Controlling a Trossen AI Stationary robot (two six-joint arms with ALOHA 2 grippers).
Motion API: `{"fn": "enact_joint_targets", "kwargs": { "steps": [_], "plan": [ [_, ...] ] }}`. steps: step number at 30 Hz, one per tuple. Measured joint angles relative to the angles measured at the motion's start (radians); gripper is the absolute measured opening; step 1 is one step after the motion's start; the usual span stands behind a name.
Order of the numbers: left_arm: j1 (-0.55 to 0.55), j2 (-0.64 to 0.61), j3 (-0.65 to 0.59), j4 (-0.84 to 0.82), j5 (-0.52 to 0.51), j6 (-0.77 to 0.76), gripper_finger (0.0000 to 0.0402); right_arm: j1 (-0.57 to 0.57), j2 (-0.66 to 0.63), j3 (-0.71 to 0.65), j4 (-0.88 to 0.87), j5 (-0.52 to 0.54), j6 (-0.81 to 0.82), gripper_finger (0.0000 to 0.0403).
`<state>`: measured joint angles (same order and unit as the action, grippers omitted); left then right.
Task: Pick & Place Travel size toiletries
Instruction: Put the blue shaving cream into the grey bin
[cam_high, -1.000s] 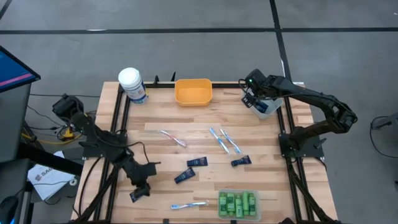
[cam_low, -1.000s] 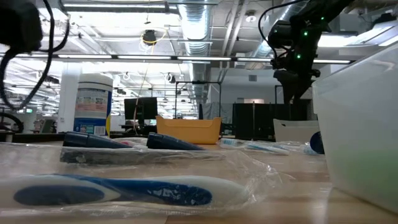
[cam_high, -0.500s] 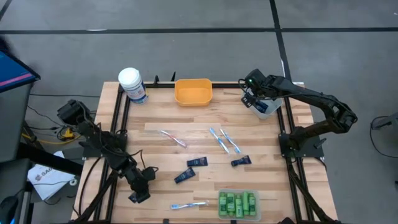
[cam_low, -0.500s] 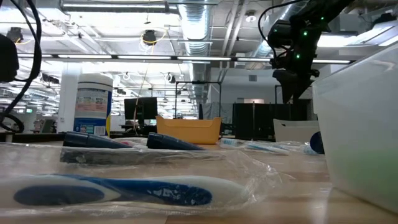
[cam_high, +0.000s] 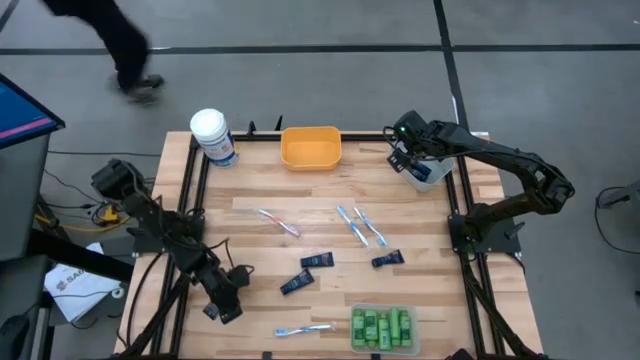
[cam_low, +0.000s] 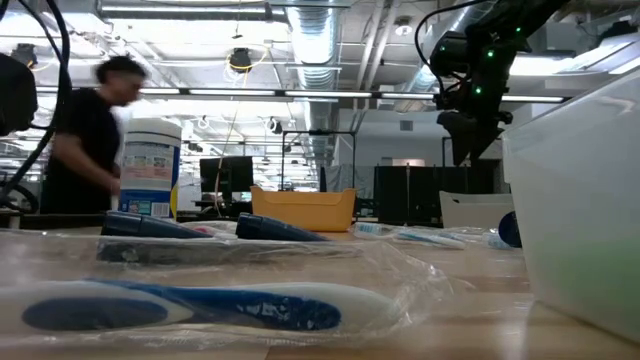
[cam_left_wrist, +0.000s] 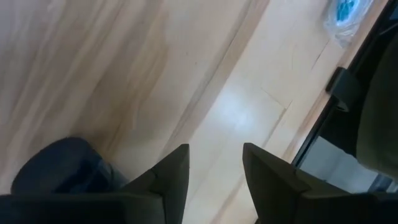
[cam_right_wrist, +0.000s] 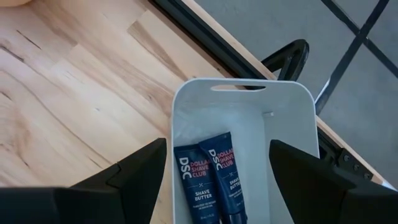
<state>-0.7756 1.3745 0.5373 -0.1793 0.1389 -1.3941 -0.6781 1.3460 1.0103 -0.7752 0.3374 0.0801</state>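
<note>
Count on the wooden plank counter (cam_high: 420, 215): 4 toothbrushes in clear crinkly wrap, namely one pink toothbrush (cam_high: 279, 222) left of centre, two light-blue toothbrushes (cam_high: 360, 226) side by side at centre, and one blue-and-white toothbrush (cam_high: 304, 329) at the near edge, which also fills the low view foreground (cam_low: 190, 304).

3 navy flat tubes lie loose mid-counter: one (cam_high: 317, 260), one (cam_high: 296, 283) and one (cam_high: 387, 259). A fourth dark tube (cam_left_wrist: 59, 167) shows rounded and matte in the left wrist view, just beside the left fingers.

2 more navy tubes (cam_right_wrist: 214, 180) lie flat, side by side, in the white bin (cam_right_wrist: 289, 115); labels read "Dollar Shave Club Shave Butter". The bin is smooth plastic with rounded corners and a slot handle.

Green small bottles (cam_high: 381, 326): a packed cluster in the clear bin (cam_high: 352, 345) at the near right edge; exact number not readable.

Orange bin (cam_high: 310, 147): rounded rectangle at the far edge. White-lidded canister (cam_high: 212, 135): a cylinder at the far left.

Left hand (cam_left_wrist: 214, 171): low over the near left counter with fingers spread apart, holding nothing, bare wood between them.

Right hand (cam_right_wrist: 214, 186): above the white bin at the far right, fingers spread wide, holding nothing.

A person in dark clothes (cam_low: 92, 140) is behind the counter.
</note>
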Motion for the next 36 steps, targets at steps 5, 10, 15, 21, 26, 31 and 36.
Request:
{"fn": "enact_joint_targets", "kwargs": {
  "steps": [5, 10, 15, 21, 26, 31, 36],
  "plan": [
    [0.016, -0.081, 0.0, -0.073, 0.043, -0.012, 0.0143, 0.0, 0.0, 0.0, 0.001, 0.0, 0.0, 0.0276],
    [0.02, -0.224, 0.0, -0.206, 0.044, -0.085, 0.0123, 0.0, 0.0, 0.0, -0.001, 0.0, 0.0, 0.0276],
    [0.009, -0.294, 0.0, -0.282, 0.022, -0.139, 0.0102, 0.0, 0.0, 0.0, -0.001, 0.0, 0.0, 0.0276],
    [0.009, -0.23, 0.0, -0.314, -0.055, -0.175, 0.0098, 0.0, 0.0, 0.0, -0.002, 0.0, -0.001, 0.0276],
    [0.009, -0.148, 0.001, -0.288, -0.062, -0.185, 0.0098, 0.0, 0.0, 0.0, -0.002, 0.0, -0.001, 0.0276],
    [0.008, -0.09, 0.0, -0.277, -0.056, -0.185, 0.0098, -0.004, 0.0, 0.0, -0.001, 0.0, -0.009, 0.0276],
    [0.009, -0.069, 0.0, -0.272, -0.045, -0.184, 0.0098, -0.005, 0.0, 0.0, 0.004, 0.0, -0.009, 0.0276]
  ]
}}
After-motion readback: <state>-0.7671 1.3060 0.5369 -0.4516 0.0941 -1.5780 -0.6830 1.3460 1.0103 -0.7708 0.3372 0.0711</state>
